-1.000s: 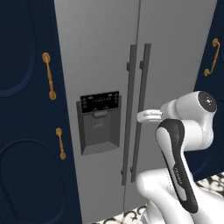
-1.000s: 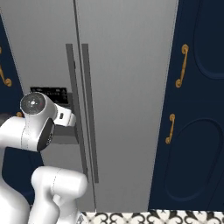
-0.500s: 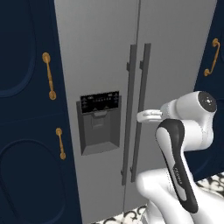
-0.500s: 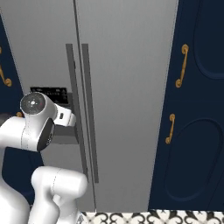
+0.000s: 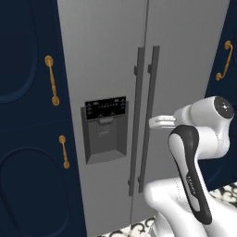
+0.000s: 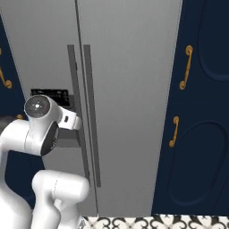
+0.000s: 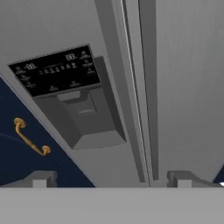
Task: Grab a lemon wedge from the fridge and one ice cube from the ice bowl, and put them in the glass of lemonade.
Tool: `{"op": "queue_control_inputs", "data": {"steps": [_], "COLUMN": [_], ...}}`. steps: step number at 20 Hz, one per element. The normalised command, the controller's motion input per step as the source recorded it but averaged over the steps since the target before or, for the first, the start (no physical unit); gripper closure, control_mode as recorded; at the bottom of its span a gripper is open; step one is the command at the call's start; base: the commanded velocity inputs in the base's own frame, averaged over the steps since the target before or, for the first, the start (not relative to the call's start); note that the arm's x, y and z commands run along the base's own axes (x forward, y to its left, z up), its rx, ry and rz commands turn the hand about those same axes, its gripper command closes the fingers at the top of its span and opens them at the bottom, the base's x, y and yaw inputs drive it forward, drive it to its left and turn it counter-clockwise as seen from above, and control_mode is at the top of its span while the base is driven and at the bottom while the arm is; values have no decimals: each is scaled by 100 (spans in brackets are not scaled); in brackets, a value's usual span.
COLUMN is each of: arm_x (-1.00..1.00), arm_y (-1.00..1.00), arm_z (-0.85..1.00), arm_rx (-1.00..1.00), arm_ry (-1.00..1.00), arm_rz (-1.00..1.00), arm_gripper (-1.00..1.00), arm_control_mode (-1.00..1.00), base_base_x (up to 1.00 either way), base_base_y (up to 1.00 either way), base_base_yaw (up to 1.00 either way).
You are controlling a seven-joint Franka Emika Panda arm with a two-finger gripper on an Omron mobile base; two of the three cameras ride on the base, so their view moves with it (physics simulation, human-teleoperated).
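Note:
The grey two-door fridge [image 5: 185, 55] [image 6: 129, 67] [image 7: 188, 87] stands shut, its two long dark upright handles [image 5: 150, 115] [image 6: 87, 112] side by side at the door seam. A black dispenser panel [image 5: 105, 109] [image 7: 54, 72] sits in the left door. My gripper [image 7: 111, 179] is open and holds nothing, its fingertips [image 7: 40, 179] spread wide, facing the doors just short of the handles. In the left base view my white hand [image 5: 161, 121] points at the right door's handle at mid height. The lemon wedge, the ice bowl and the glass of lemonade are out of view.
Navy cabinets with brass handles flank the fridge on the left [image 5: 52, 81] and on the right [image 6: 185, 67]. A brass handle [image 7: 30, 138] also appears in the hand view. Patterned floor tiles [image 6: 156, 222] run along the fridge's foot.

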Motion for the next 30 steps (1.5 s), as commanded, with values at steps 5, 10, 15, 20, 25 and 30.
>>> {"op": "queue_control_inputs", "data": {"steps": [5, 10, 15, 20, 25, 30], "arm_x": [3, -19, -49, -15, 41, 80], "arm_y": [-33, -22, 0, -12, -8, -3], "arm_z": [0, 0, 0, 0, -1, -1], "arm_rx": [0, 0, 0, 0, 0, 0], "arm_ry": [-5, 0, 0, -8, -17, -10], "arm_rz": [0, 0, 0, 0, 0, 0], "arm_gripper": [-100, -100, -100, -100, -100, -100], "arm_control_mode": [-100, -100, -100, -100, -100, -100], "base_base_x": [0, 0, 0, 0, 0, 0], "base_base_y": [0, 0, 0, 0, 0, 0], "base_base_yaw": [0, 0, 0, 0, 0, 0]}}
